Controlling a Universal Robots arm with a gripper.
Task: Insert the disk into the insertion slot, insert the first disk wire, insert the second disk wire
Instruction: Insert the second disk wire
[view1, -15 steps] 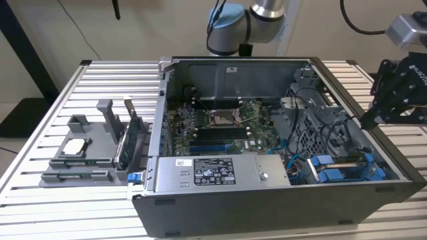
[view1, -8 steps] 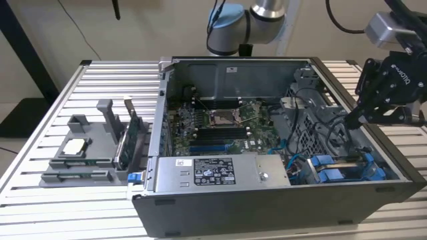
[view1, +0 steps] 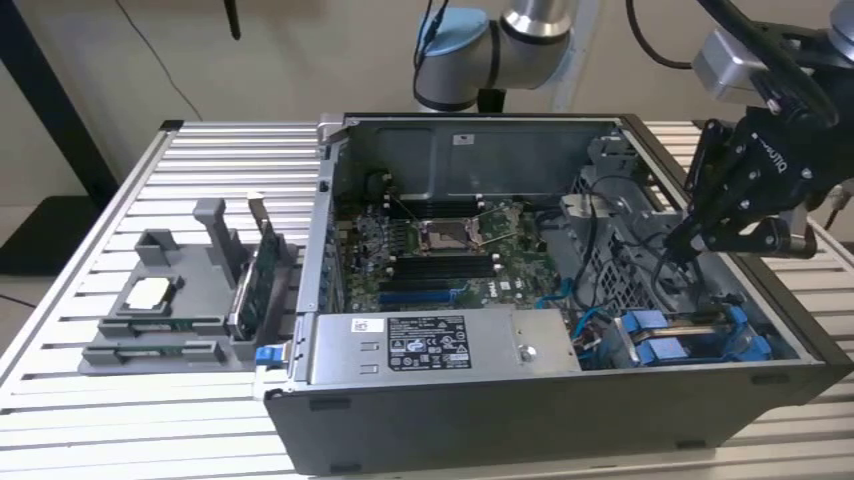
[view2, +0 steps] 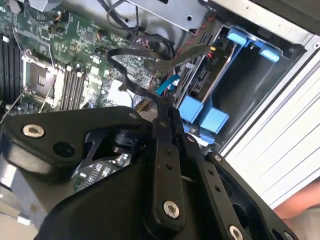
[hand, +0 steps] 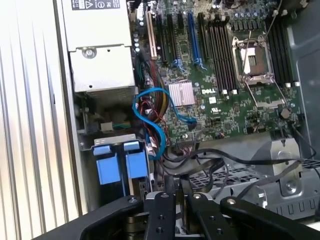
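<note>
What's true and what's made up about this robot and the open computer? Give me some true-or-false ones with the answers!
1. The computer case is open, so you can see the green circuit board inside. True.
2. The gripper hangs over the bare table, away from the case. False: it hangs inside the open case, at the exterior view's right.
3. The insertion slot has bright blue plastic parts. True.
4. The table is made of smooth wood. False: it is ribbed metal slats.
5. A blue cable curls beside the circuit board in the first wrist view. True.
</note>
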